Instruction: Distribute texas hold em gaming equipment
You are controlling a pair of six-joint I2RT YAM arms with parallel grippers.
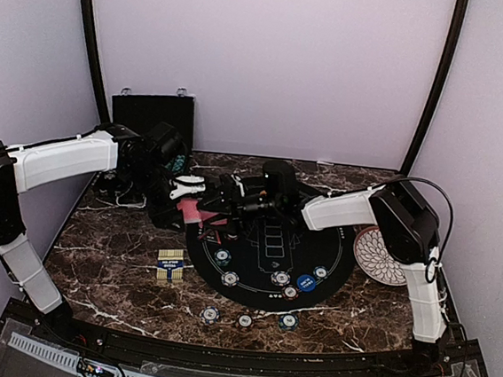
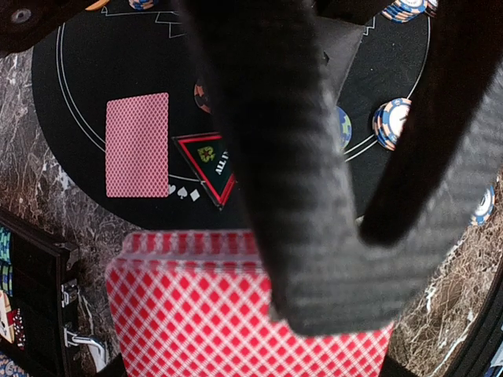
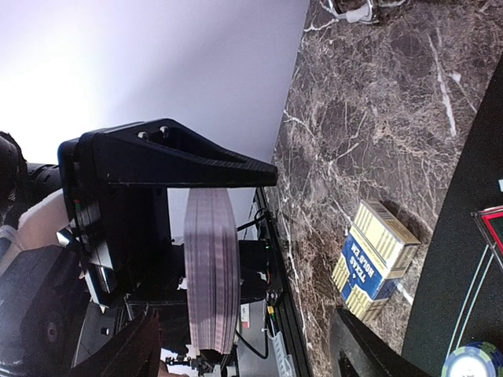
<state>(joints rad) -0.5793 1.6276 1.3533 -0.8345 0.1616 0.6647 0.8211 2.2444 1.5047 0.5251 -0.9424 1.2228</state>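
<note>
My left gripper (image 1: 189,191) is shut on a deck of red-backed cards (image 1: 197,212) and holds it above the left edge of the round black mat (image 1: 334,259). The deck fills the bottom of the left wrist view (image 2: 189,314) and shows edge-on in the right wrist view (image 3: 211,271). My right gripper (image 1: 219,205) is open at the deck, with one finger (image 2: 299,196) lying across the top card. One single card (image 2: 137,145) lies face down on the mat. Striped chips (image 1: 230,278) and a blue button disc (image 1: 306,283) sit on the mat.
Three chips (image 1: 245,321) lie on the marble in front of the mat. A yellow and blue card box (image 1: 170,265) lies left of the mat. A black case (image 1: 152,112) stands at the back left and a patterned white plate (image 1: 379,254) sits at the right.
</note>
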